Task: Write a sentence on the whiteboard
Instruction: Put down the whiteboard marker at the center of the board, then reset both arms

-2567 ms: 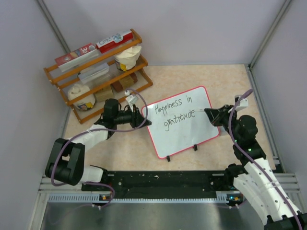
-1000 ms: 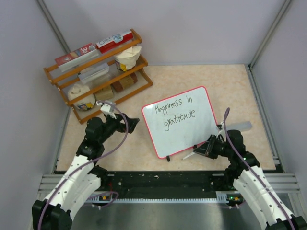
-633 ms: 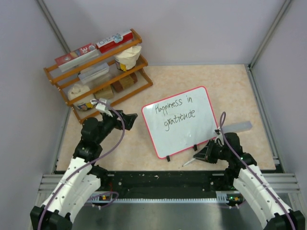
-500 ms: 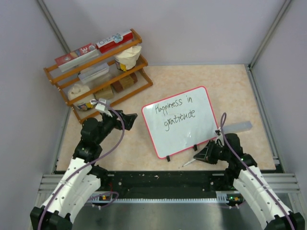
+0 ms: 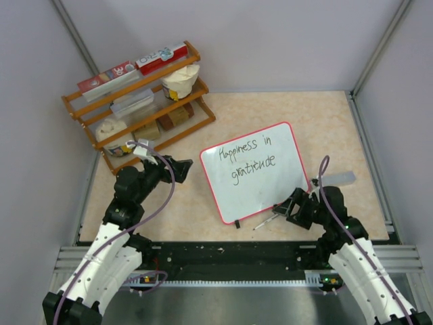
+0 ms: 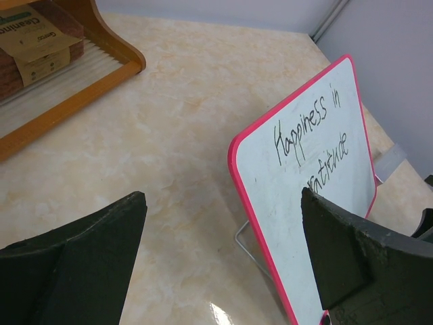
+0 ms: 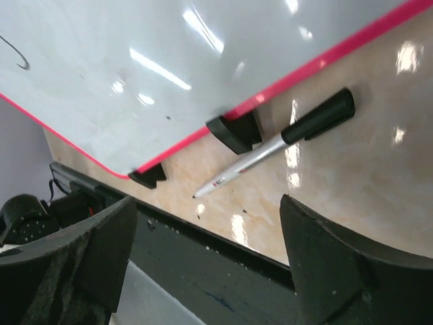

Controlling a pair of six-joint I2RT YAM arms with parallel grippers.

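Whiteboard [image 5: 264, 196] stands right of the middle of the table [image 5: 325, 122], propped on small black feet [image 7: 233, 132] and tilted back. It has a red rim and a glossy face. The sentence [image 5: 247, 159] sits on its upper part in thin black hand, two lines: "Happiness in gratitude".

Pen [image 5: 265, 221] lies flat on the table along the board's near edge, just beside one foot (touching or not, cannot tell), black cap end toward the right claw.

Right claw [image 5: 284, 208] is low over the table by the board's near right corner, fingers spread wide with nothing gripped — the pen lies free ahead of it.

Left claw [image 5: 181, 169] hangs off the board's left edge, apart from it — fingers wide, holding nothing.

Wooden rack [image 5: 135, 101] with boxes and tubs stands at the table's far left corner.
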